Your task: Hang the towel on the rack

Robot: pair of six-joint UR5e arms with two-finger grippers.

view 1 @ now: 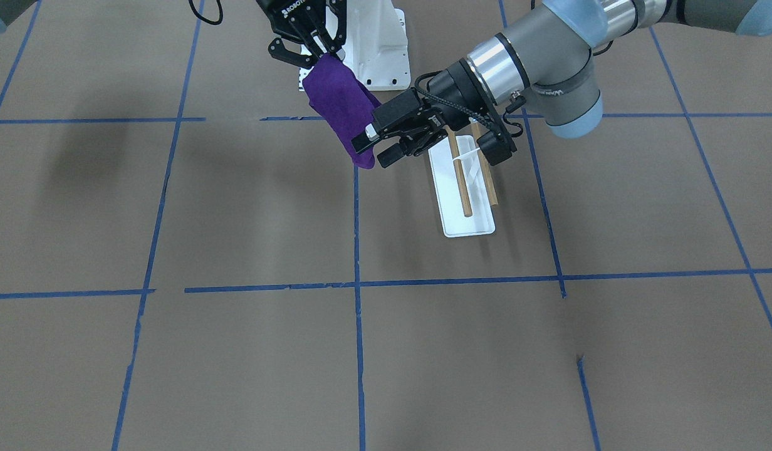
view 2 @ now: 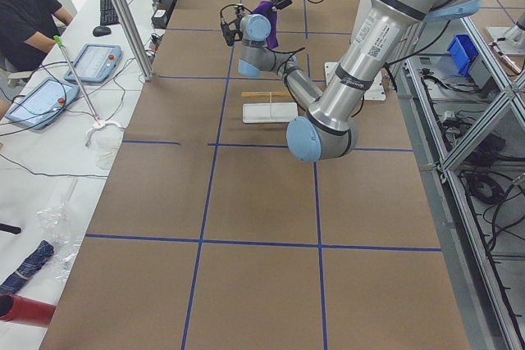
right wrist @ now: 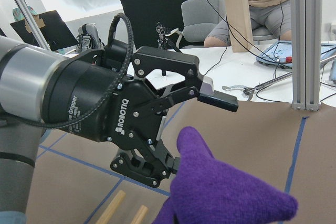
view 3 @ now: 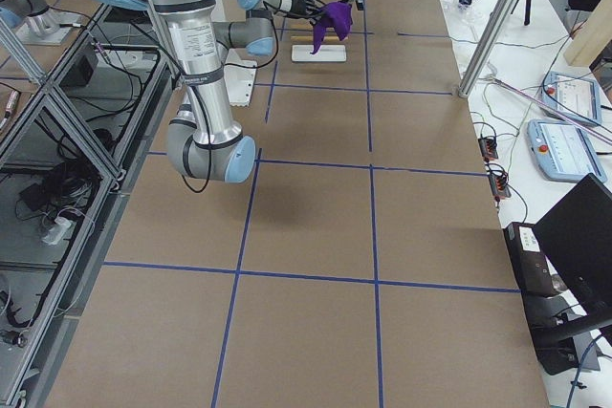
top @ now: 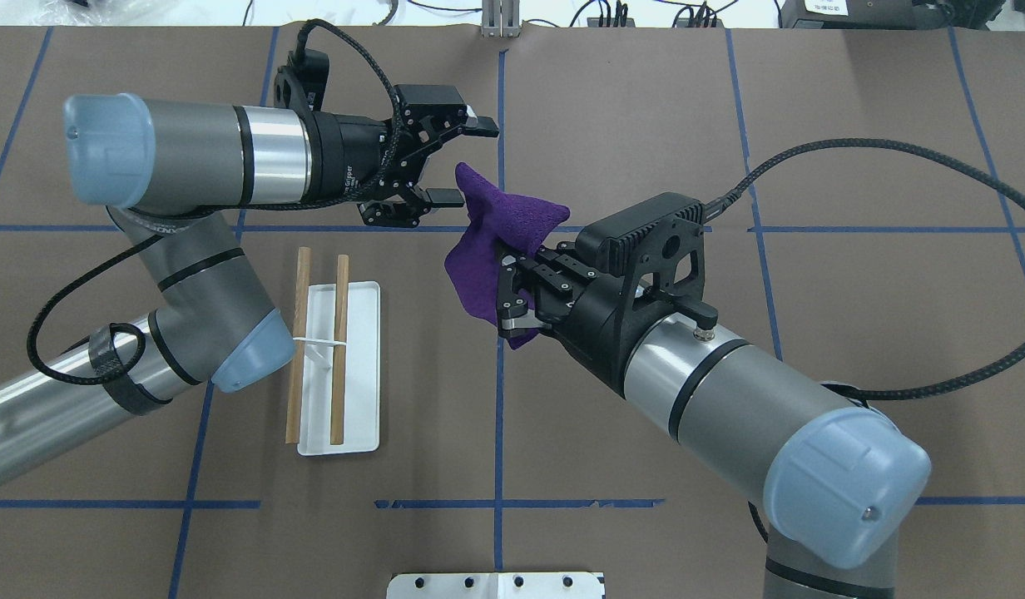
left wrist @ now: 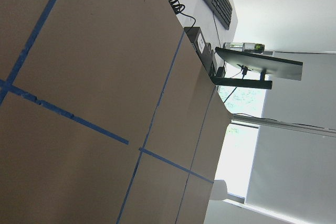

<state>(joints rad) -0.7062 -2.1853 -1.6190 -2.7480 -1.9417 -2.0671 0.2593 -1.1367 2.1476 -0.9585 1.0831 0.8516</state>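
Brown paper table [top: 646,125] with a blue tape grid carries the rack [top: 363,333], its 2 rods bare. Right gripper [top: 511,291] clamps the towel [top: 487,258] in mid-air, apart from the rack. Left gripper [top: 469,162] is spread wide, 1 towel corner at its fingertips.

The left grey tubular robot arm [top: 188,154] and the right grey tubular robot arm [top: 729,391] share polished silver bands and pale blue rounded joint caps [top: 105,141]. Each ends in a black two-finger gripper of linked bars dotted with small silver screws: the left gripper [top: 467,162] and the right gripper [top: 511,289]. White ROBOTIQ lettering [right wrist: 126,124] marks the left one's round body. Braided black cables [top: 895,150] trail along both arms, and a black strap [top: 117,366] binds the left one's.
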